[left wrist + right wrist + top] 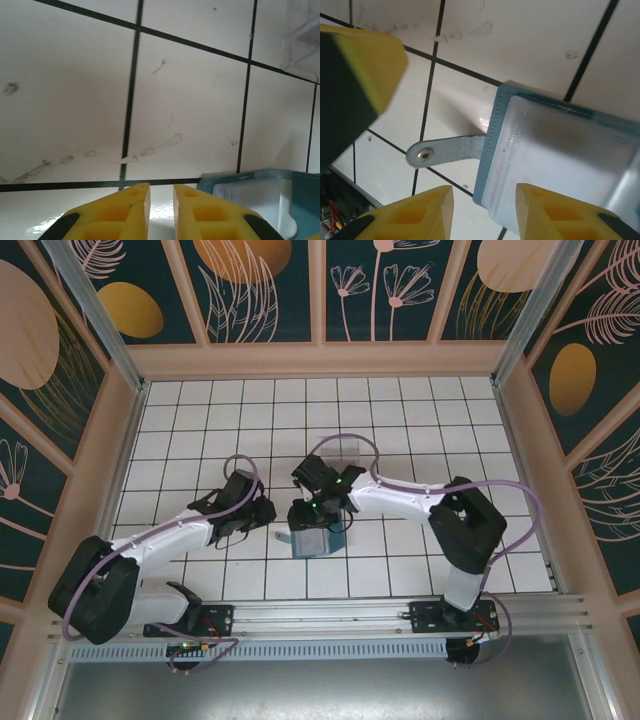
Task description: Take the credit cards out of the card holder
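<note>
The card holder (312, 543) lies open on the white tiled floor, teal at its edge and pale grey-blue inside under a frosted clear pocket (560, 150). Its strap tab (445, 151) with a metal snap sticks out to the left. My right gripper (484, 187) hovers open over the holder's near corner, which lies between the fingers and touches neither. My left gripper (161, 186) sits just left of the holder (260, 192), its jaws a narrow gap apart with nothing in them. The credit cards are hidden.
A clear plastic tray (345, 450) stands a tile or two behind the holder, its corner at the top right of the left wrist view (302, 40). The left gripper's yellow and black finger (355, 85) looms close to the right gripper. Dark patterned walls enclose the floor.
</note>
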Tool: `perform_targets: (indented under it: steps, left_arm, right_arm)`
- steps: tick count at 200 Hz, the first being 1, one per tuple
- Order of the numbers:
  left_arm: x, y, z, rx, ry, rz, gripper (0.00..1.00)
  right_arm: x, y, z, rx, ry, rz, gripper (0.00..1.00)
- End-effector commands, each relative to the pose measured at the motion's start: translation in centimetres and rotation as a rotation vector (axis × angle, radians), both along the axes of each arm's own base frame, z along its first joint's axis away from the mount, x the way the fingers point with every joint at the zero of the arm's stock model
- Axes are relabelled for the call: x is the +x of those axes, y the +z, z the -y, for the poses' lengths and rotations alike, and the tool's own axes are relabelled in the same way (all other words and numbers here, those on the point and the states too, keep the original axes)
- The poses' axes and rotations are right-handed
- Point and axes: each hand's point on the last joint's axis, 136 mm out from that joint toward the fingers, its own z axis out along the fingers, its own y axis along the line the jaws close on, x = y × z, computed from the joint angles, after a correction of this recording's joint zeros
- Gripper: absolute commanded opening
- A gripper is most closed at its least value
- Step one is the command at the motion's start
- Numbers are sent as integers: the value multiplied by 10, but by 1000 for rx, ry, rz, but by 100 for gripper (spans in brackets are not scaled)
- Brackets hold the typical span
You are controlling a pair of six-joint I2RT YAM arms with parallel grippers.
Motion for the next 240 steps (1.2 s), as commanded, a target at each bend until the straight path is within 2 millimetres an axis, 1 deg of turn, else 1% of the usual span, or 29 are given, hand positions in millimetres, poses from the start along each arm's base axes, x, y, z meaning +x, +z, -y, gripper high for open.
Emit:
perform_targets:
  steps: [1, 32, 64, 125, 192, 217, 240]
  left_arm:
    - [-6, -3, -11, 23, 34, -9, 22]
    - [-10, -5, -15, 18, 45, -11, 22]
    - [-11, -5, -16, 17, 46, -9, 22]
    - [-11, -6, -13, 16, 34, -16, 22]
    - [-9, -5, -11, 12, 29, -15, 22]
    - [-8, -4, -11, 13, 29, -12, 22]
    - [-7, -3, -10, 15, 25, -11, 22]
  right_arm:
    - [-5, -2, -20, 58, 13, -38, 39]
    - [-10, -12, -26, 57, 27, -61, 40]
    - [-12, -25, -18, 10, 17, -70, 40]
    - [-17, -37, -2, -54, 0, -76, 40]
    - [-21, -44, 17, -143, -22, -59, 40]
    - [-17, -42, 25, -200, -41, -27, 41]
    - [-17, -42, 28, -239, -45, -8, 41]
